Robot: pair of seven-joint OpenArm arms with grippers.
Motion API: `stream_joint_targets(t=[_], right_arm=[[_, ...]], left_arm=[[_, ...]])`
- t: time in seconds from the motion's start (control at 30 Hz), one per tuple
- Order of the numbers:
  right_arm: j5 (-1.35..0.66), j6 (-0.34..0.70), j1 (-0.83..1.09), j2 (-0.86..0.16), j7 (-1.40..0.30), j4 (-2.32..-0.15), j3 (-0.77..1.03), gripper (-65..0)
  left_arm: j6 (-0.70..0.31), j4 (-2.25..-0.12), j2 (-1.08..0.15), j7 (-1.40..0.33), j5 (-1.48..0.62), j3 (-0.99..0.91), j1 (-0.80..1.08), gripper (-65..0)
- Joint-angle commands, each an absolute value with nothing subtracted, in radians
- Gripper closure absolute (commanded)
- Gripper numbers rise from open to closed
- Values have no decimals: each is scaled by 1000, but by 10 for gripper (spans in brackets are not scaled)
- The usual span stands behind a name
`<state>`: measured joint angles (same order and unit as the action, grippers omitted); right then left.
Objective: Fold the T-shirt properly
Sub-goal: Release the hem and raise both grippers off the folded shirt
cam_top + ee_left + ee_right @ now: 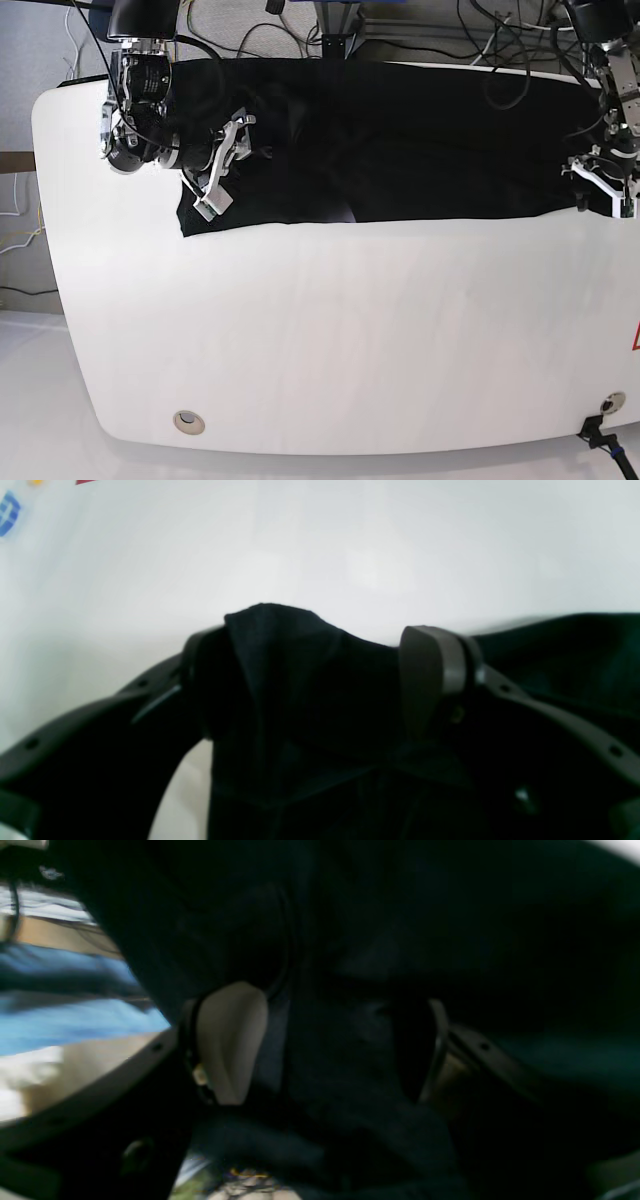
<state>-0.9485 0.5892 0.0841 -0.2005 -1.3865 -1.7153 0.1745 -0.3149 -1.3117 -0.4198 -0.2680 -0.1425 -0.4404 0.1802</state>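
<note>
Table [320,340] white, glossy; T-shirt [400,140] spread along far edge.

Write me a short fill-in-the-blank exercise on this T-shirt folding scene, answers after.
1. The T-shirt is ____ in colour.
2. It lies along the table's ____ edge in the base view.
3. In its wrist view, the left claw has ____ bunched between its fingers.

Missing words: black; far; cloth
</note>
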Motion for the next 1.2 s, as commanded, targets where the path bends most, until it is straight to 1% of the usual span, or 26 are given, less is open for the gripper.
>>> stream_joint_targets(t=[0.0, 0.13, 0.2, 0.47, 0.57, 0.7, 0.83, 0.97, 1.17], right_arm=[[-966, 593, 62, -180, -1366, -1692, 197, -390], [-931, 593, 59, -171, -1274, -1681, 199, -353], [-921, 593, 59, -170, -1253, -1679, 199, -348], [-921, 593, 113, -67, -1300, -1682, 196, -348], [-921, 593, 140, -54, -1300, -1695, 119, -348], [-920, 591, 189, -42, -1300, -1794, 41, -348], [-923, 598, 165, -68, -1343, -1811, 8, -348], [-923, 602, 130, -153, -1362, -1811, -107, -348], [-951, 602, 76, -200, -1362, -1811, -96, -348]], left_arm=[[-309, -1328, -440, -243, -150, -449, 171, -461], [-309, -1328, -440, -243, -150, -449, 171, -461], [-309, -1328, -440, -243, -150, -449, 171, -461], [-309, -1328, -440, -243, -150, -447, 168, -461], [-309, -1330, -440, -243, -150, -447, 168, -461], [-309, -1336, -440, -243, -150, -447, 166, -461], [-309, -1316, -440, -243, -150, -447, 145, -461], [-309, -1320, -440, -243, -150, -447, 140, -461], [-309, -1322, -440, -243, -151, -447, 140, -461]])
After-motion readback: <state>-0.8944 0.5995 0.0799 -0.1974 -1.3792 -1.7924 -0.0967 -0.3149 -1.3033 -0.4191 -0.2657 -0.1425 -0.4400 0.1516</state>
